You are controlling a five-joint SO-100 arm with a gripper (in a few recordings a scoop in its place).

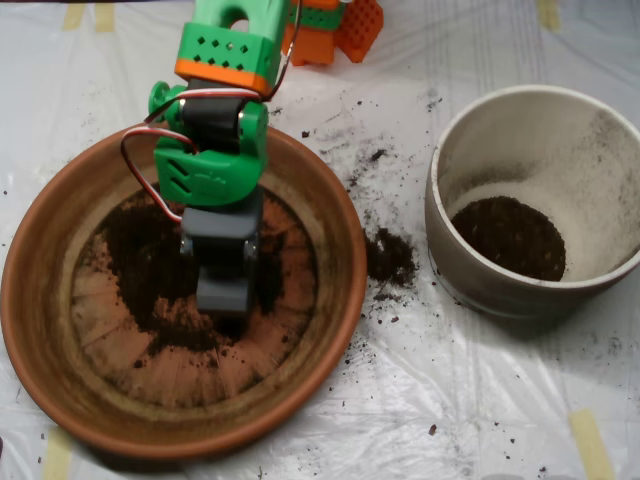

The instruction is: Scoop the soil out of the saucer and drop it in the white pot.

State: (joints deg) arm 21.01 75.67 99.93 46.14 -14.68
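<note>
Overhead, a crinkled white plastic sheet point(480, 400) covers the table, speckled with spilled crumbs and taped at its edges. The wide terracotta-orange clay saucer point(60, 330) sits at 8 o'clock, loose dark soil point(140, 260) patching its ridged floor. The grey clamshell scoop point(224, 285) rests in that soil. The cream-white ceramic pot point(600, 170), at 3 o'clock, holds more soil.

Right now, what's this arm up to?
The green arm's grey clamshell scoop is down in the wide terracotta saucer, on the patch of dark loose soil. The deep cream-white pot on the right already holds soil. A spilled clump lies on the plastic sheet between them.
</note>
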